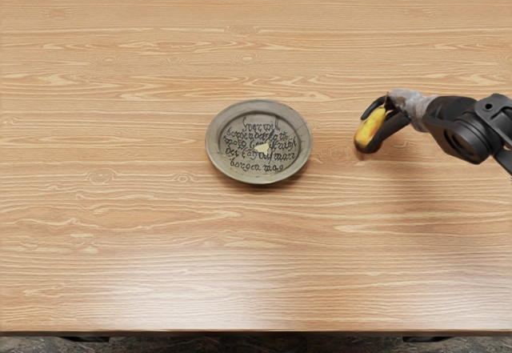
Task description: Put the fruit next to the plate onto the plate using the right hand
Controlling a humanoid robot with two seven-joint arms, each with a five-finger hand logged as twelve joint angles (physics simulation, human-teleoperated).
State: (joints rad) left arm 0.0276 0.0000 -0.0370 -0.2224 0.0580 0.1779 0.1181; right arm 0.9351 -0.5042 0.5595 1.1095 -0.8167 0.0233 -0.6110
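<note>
My right hand (386,119) has its fingers curled around the yellow fruit (369,129): grasp made. Whether the fruit is lifted clear of the bench (120,249) is hard to judge from this angle. The plate (218,122) lies well to the hand's left, not yet bearing the fruit. Outstanding: carry across, set down, release.

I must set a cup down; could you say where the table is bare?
Bare table lies left of the plate and along the far and near edges. The right hand, closed on the yellow fruit, crowds the right side.
</note>
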